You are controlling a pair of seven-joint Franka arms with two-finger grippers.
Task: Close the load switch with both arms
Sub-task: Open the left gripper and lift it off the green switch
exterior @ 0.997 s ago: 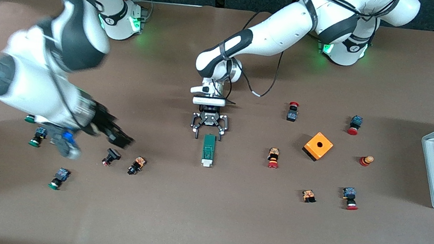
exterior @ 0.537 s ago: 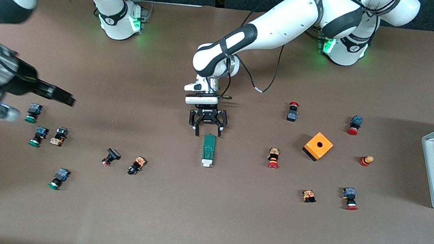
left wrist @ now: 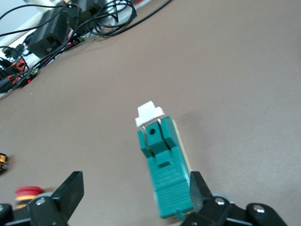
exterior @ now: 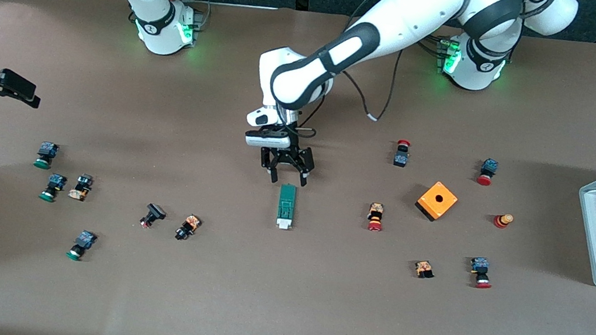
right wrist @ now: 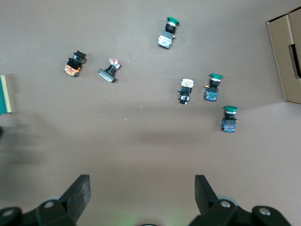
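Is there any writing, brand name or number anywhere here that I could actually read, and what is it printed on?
No words or numbers can be read in any view.
Left arm's base: a small round dark emblem, too small to read.
Right arm's base: the same kind of emblem, too small to read.
Load switch: moulded ridges on its green body, no legible text.
Orange cube: plain, only a hole.

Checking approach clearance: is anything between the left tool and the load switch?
Nothing visible. The left tool, open, hangs just above the load switch at its green end; bare table surrounds it.
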